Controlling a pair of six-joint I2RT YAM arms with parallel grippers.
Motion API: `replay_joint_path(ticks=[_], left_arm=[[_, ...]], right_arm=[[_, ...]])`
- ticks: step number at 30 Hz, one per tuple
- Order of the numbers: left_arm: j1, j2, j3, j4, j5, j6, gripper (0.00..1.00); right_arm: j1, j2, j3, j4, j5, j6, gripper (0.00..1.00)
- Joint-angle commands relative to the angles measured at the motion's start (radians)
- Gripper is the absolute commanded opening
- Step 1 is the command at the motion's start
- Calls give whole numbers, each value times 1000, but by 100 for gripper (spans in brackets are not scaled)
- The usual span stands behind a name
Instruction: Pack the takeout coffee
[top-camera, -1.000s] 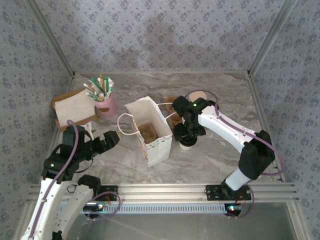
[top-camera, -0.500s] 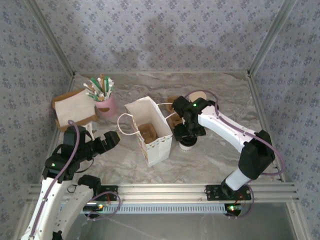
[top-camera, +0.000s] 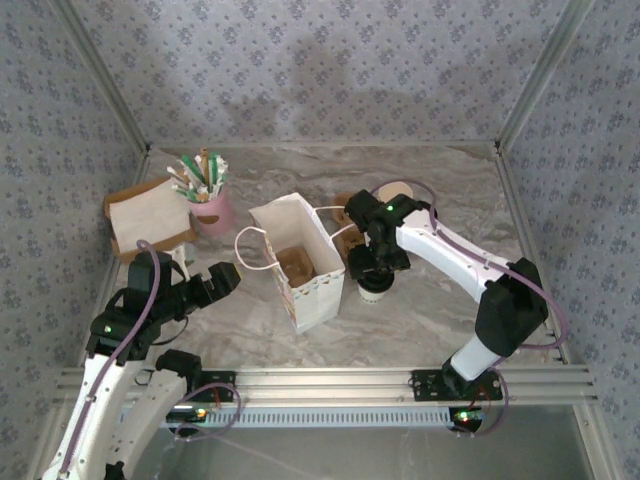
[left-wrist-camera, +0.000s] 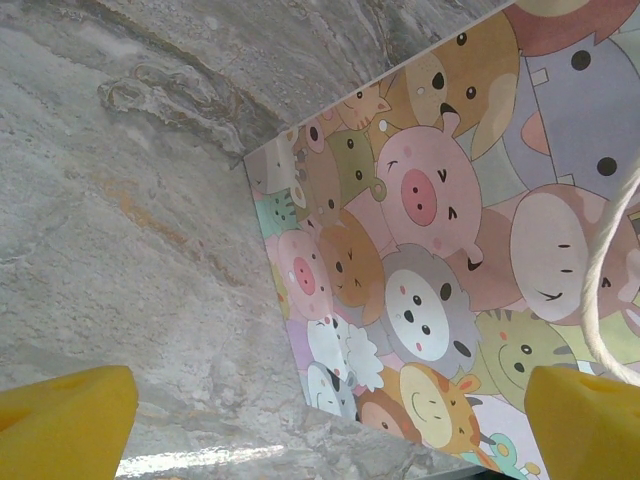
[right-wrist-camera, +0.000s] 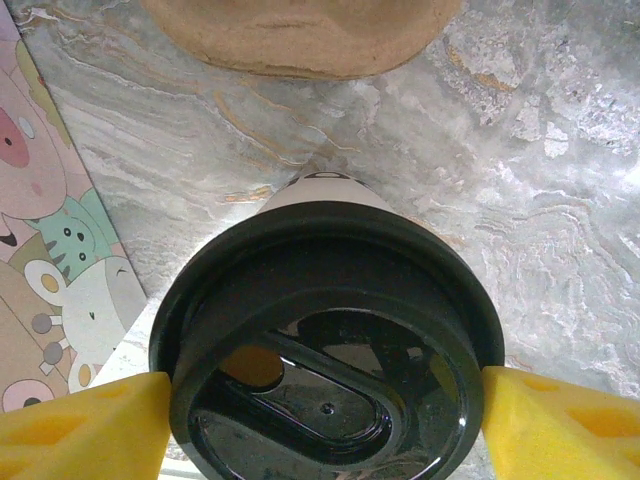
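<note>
Right wrist cam: takeout coffee (right-wrist-camera: 325, 350), white cup w/ round glossy black lid, stands on desk (right-wrist-camera: 560, 200) just beside cartoon-print bag (right-wrist-camera: 40, 200). Right end effector (right-wrist-camera: 320, 425) grasps lid, pads touching both sides. Left end effector (left-wrist-camera: 325, 425) released, pads wide apart.

Robot test cell, staged, not a real café. You see it in: blue floral-wallpaper panel walls (top-camera: 320, 70) in bare aluminium posts (top-camera: 102, 75), marble-print tabletop (top-camera: 300, 170), white robot arms (top-camera: 450, 258) bolted to a slotted aluminium rail (top-camera: 330, 382). Props: black-lidded white paper coffee cup (right-wrist-camera: 320, 330), pink cup of sticks (top-camera: 213, 214).
</note>
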Motion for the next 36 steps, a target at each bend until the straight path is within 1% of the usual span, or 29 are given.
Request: replay_joint_path(ticks=[1, 10, 23, 30, 36], left_arm=[[6, -6, -1, 21, 13, 3, 99], [5, -6, -8, 25, 14, 3, 100], [6, 6, -26, 43, 15, -7, 99], [6, 21, -23, 51, 3, -11, 100], [6, 40, 23, 29, -21, -11, 99]], right_arm=[[-6, 12, -8, -3, -14, -15, 80], [-9, 20, -18, 6, -14, -17, 81], [-3, 3, -26, -6, 28, -19, 74], [-1, -45, -41, -24, 29, -14, 72], [-2, -135, -41, -75, 40, -3, 71]])
